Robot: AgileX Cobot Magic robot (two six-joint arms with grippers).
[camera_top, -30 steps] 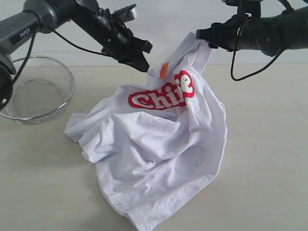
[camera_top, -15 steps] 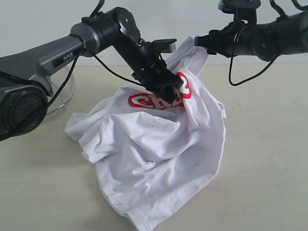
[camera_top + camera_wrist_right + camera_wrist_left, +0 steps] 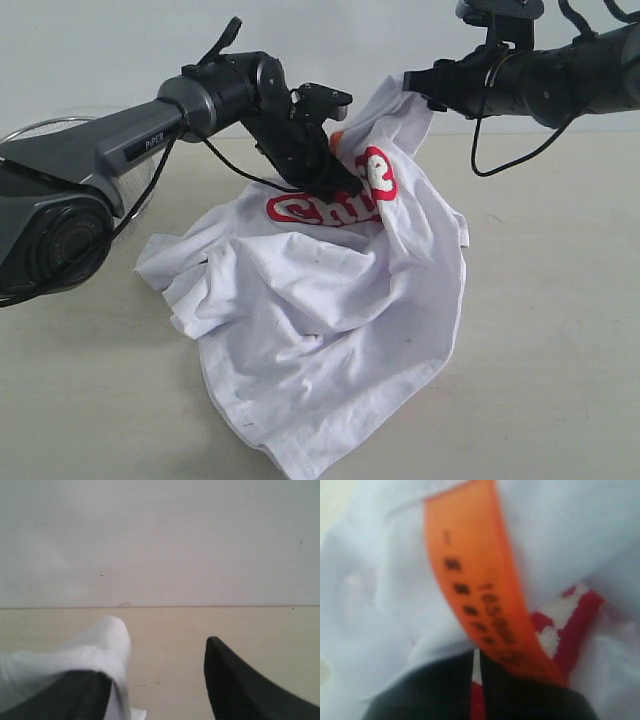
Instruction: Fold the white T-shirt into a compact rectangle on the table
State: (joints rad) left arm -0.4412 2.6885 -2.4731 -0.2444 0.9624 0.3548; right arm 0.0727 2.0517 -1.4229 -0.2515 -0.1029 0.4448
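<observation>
Garment: the white T-shirt lay crumpled near the middle of the table, with one end lifted off the surface.
Long axis: it ran from the raised far end down to the hem at the near edge of the exterior view.
Print: the red-outlined lettering faced up and rose toward the right.
Left arm: the left gripper had its jaws together, its tip against cloth beside the orange neck tag.
Right arm: the right gripper had its jaws apart, with cloth draped over one finger.
</observation>
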